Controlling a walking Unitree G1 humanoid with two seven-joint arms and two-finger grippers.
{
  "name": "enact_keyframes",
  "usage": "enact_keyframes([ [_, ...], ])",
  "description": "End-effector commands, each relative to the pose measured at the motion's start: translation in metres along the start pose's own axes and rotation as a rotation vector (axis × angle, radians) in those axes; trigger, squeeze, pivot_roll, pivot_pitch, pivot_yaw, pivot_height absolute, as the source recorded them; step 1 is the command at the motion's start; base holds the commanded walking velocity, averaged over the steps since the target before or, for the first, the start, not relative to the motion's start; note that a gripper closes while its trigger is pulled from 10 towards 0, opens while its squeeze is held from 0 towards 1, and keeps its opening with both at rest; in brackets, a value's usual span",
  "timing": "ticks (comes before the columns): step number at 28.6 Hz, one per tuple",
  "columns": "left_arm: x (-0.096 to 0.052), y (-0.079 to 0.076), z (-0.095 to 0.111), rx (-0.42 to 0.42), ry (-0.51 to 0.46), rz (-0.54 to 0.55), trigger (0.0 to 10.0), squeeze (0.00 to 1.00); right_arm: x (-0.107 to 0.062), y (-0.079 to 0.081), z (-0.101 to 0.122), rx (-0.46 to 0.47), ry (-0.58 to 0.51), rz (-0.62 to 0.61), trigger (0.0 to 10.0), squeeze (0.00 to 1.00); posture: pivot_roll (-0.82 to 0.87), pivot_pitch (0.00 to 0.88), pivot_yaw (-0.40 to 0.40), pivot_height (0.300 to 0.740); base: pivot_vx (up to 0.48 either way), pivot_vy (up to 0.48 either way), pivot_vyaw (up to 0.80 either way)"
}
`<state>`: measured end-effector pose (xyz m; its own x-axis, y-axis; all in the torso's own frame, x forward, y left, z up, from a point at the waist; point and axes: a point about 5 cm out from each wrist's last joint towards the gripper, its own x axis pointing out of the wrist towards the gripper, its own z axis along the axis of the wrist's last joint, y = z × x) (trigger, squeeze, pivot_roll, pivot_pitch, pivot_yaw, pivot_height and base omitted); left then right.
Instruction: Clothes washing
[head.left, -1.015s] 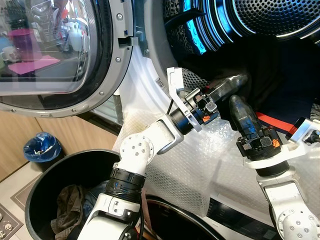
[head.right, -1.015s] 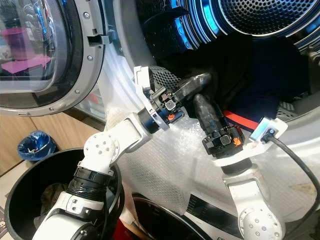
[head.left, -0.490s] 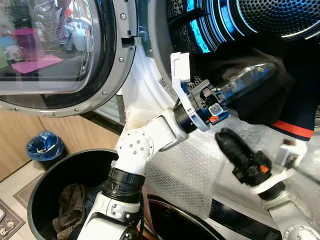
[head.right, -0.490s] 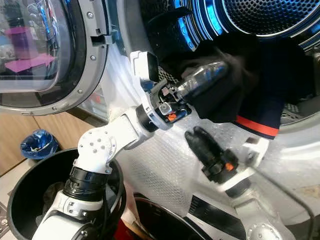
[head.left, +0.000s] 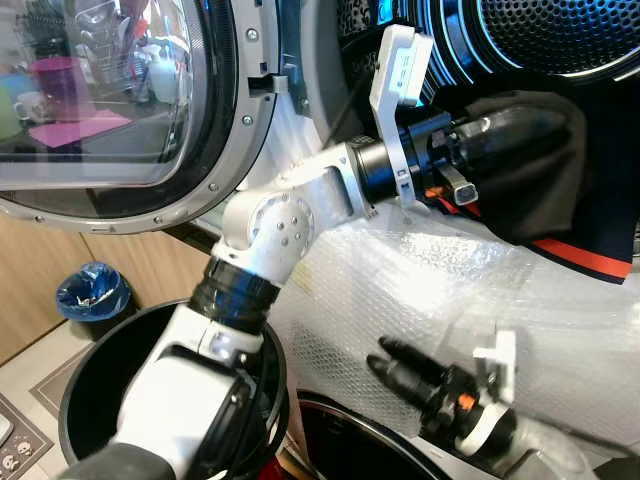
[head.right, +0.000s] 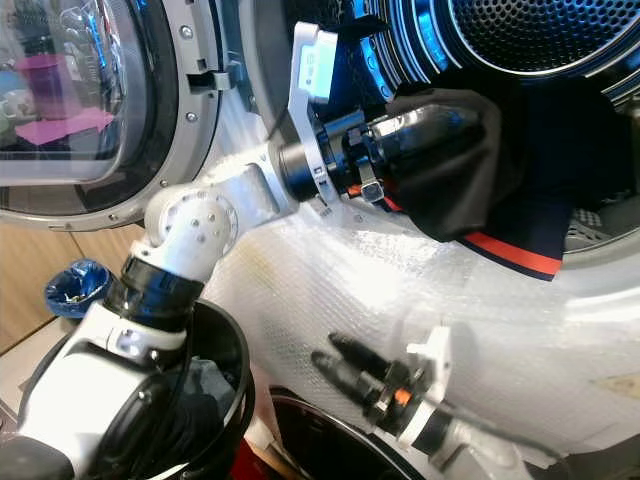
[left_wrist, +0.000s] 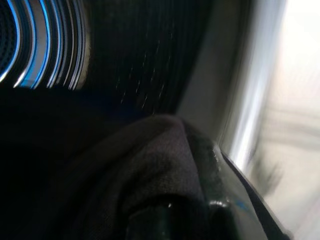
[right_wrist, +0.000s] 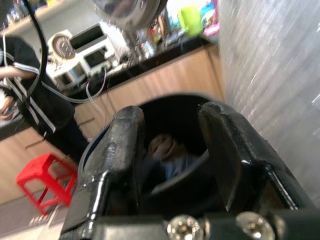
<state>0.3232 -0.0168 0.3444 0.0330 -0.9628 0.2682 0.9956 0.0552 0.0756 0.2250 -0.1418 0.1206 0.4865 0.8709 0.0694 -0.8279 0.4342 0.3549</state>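
Left tool (head.left: 505, 125) reaches into the washer drum (head.left: 560, 40), pinching a dark garment (head.right: 470, 180) that drapes over its fingers. The garment hangs at the drum mouth, long axis running down and outward, its red-striped hem (head.right: 515, 252) lowest, on the bubble wrap (head.left: 420, 290). Right tool (head.left: 400, 365), below the drum over the wrap, fingers spread, holds nothing.

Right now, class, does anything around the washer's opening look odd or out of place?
Yes: bubble wrap is draped over the washer's front below the drum opening, an unusual covering. The dark garment hangs half out over it.
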Motion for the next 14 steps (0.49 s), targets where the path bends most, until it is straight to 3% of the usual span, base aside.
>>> enact_keyframes([
  [1, 0.008, 0.007, -0.001, 0.210, 0.150, -0.047, 4.5, 0.00, -0.009, -0.001, -0.026, 0.052, 0.094, -0.021, 10.0, 0.00, -0.02, 0.044, 0.008, 0.740, 0.000, 0.000, 0.00],
  [3, 0.011, 0.018, -0.002, 0.308, 0.223, -0.006, 4.7, 0.00, -0.016, -0.001, -0.041, 0.104, 0.121, -0.038, 10.0, 0.00, -0.03, 0.044, 0.013, 0.740, 0.000, 0.000, 0.00],
  [4, 0.012, 0.026, -0.002, 0.364, 0.258, 0.044, 9.6, 0.00, -0.021, -0.003, -0.050, 0.131, 0.141, -0.067, 10.0, 0.00, -0.03, 0.044, 0.019, 0.740, 0.000, 0.000, 0.00],
  [7, 0.013, 0.040, 0.005, 0.469, 0.263, 0.166, 10.0, 0.00, -0.030, -0.004, -0.069, 0.191, 0.163, -0.124, 10.0, 0.00, -0.04, 0.045, 0.035, 0.740, 0.000, 0.000, 0.00],
  [10, 0.013, 0.051, 0.029, 0.470, 0.124, 0.348, 10.0, 0.00, -0.039, -0.006, -0.082, 0.238, 0.149, -0.189, 10.0, 0.00, -0.05, 0.047, 0.045, 0.740, 0.000, 0.000, 0.00],
  [11, 0.011, 0.055, 0.047, 0.459, 0.019, 0.442, 10.0, 0.00, -0.043, -0.007, -0.087, 0.261, 0.142, -0.231, 10.0, 0.00, -0.07, 0.046, 0.052, 0.740, 0.000, 0.000, 0.00],
  [14, 0.007, 0.057, 0.068, 0.468, -0.092, 0.517, 10.0, 0.00, -0.048, -0.007, -0.093, 0.275, 0.135, -0.271, 10.0, 0.00, -0.09, 0.046, 0.062, 0.740, 0.000, 0.000, 0.00],
])
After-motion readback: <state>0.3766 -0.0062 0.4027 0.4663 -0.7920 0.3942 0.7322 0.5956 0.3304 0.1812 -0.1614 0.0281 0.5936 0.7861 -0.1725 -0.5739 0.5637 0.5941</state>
